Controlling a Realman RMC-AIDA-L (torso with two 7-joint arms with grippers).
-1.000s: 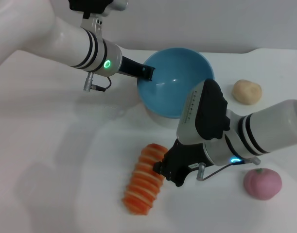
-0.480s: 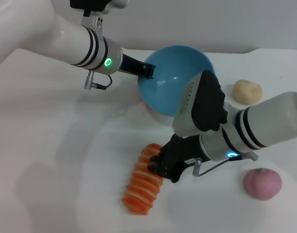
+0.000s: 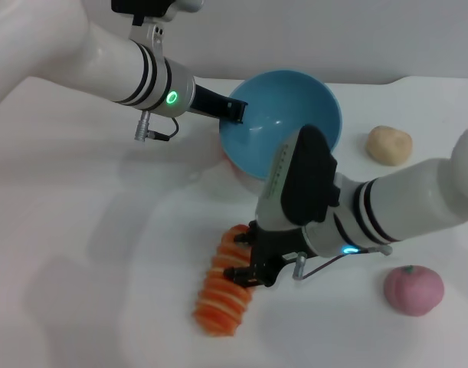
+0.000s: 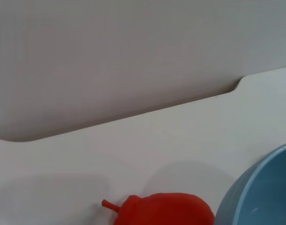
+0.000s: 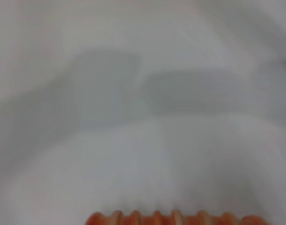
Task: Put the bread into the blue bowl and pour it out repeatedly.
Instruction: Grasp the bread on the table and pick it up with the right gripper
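The left gripper [image 3: 235, 113] sits at the near-left rim of the bowl [image 3: 295, 107], closed on that rim, and the bowl looks tipped up off the bench [image 3: 80, 230], its opening facing forward. The bowl is smooth, glossy light-blue plastic, deep and round, with nothing in it. The left wrist view shows the rim's blue edge and, just beside it, a red-orange pepper-like thing [image 4: 164, 209].

The bread [image 3: 222, 287] lies on the bench in front of the bowl and apart from it, orange-and-cream ridges up, its long axis running from near-left to far-right. The right gripper [image 3: 245, 257] is directly over the loaf's far end, jaws parted and spaced along its length (so the grasp would fall on the long axis, not across the width). This arm is plainly the nearer one; by my reading the fingers have not closed yet. The loaf's ridges should give some purchase.

Farther right lie a beige lump [image 3: 388, 144] and a pink round fruit [image 3: 414, 290], both well clear.
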